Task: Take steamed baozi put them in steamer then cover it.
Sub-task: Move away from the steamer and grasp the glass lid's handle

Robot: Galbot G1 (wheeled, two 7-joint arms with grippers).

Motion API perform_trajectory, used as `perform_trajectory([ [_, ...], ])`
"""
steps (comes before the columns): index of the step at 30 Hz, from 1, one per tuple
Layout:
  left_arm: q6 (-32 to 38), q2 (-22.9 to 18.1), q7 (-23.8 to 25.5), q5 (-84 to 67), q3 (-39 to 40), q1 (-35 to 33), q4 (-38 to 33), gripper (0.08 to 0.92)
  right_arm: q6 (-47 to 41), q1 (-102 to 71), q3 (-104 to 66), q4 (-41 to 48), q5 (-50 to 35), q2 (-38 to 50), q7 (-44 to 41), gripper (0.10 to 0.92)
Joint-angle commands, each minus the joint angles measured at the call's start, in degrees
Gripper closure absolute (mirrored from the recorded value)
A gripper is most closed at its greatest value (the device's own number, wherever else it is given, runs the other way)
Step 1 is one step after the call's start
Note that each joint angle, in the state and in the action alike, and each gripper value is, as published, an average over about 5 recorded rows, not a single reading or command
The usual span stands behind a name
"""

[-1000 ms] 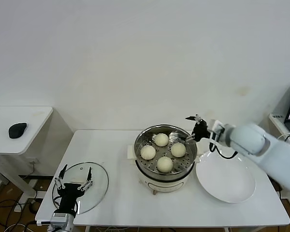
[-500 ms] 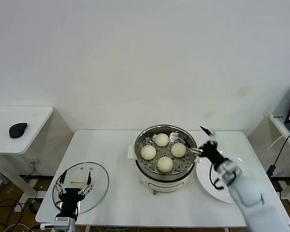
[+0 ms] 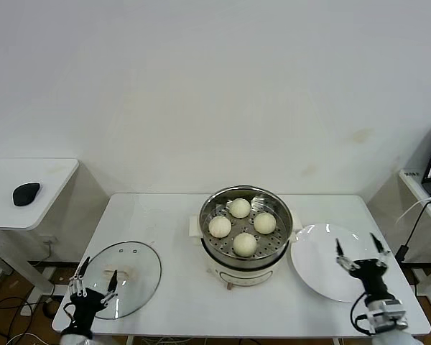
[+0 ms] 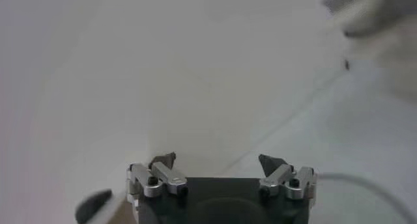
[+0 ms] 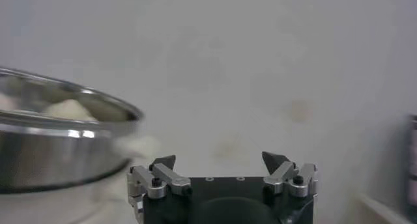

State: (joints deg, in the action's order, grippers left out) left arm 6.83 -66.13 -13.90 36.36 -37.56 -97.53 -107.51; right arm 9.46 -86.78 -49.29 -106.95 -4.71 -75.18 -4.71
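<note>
- Far left, a side table (image 3: 50, 172) carries a dark computer mouse (image 3: 26, 192); it has no part in the job.
- The left gripper (image 3: 92, 283) hangs at the near-left corner of the white table (image 3: 165, 215), jaws spread wide and holding nothing, just over the near edge of the cover (image 3: 122, 277).
- The cover lies flat on the table, well apart from the steamer (image 3: 246, 228). I judge covering to be the step in hand.
- The steamer stands mid-table, open, with all four steamed baozi (image 3: 245, 244) seated on its perforated tray, so loading looks done.
- A white plate (image 3: 323, 269), bare, sits just beside the steamer on the right.
- The right gripper (image 3: 359, 255) hovers over the plate's near-right edge, jaws apart, empty.
- Next move, as I judge it: the left gripper must reach the cover's handle, close on it, lift, then carry it level over the steamer's rim.
</note>
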Motion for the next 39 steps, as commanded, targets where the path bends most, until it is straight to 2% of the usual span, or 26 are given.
perform_trajectory([
  [1, 4.0, 4.8, -0.9, 29.9, -4.9, -2.4, 4.6, 0.177, 1.7, -3.0, -9.0, -0.6, -2.2, -5.7, 5.3, 0.203],
  [23, 4.8, 7.2, -0.8, 35.2, 1.7, 12.1, 18.9, 0.177, 2.3, -4.4, -11.1, -0.5, -2.5, -8.1, 7.1, 0.203],
  [39, 4.9, 6.6, 0.5, 35.6, 3.6, 17.6, 21.2, 0.177, 3.4, -5.3, -10.9, -0.1, -1.1, -8.7, 6.9, 0.203],
])
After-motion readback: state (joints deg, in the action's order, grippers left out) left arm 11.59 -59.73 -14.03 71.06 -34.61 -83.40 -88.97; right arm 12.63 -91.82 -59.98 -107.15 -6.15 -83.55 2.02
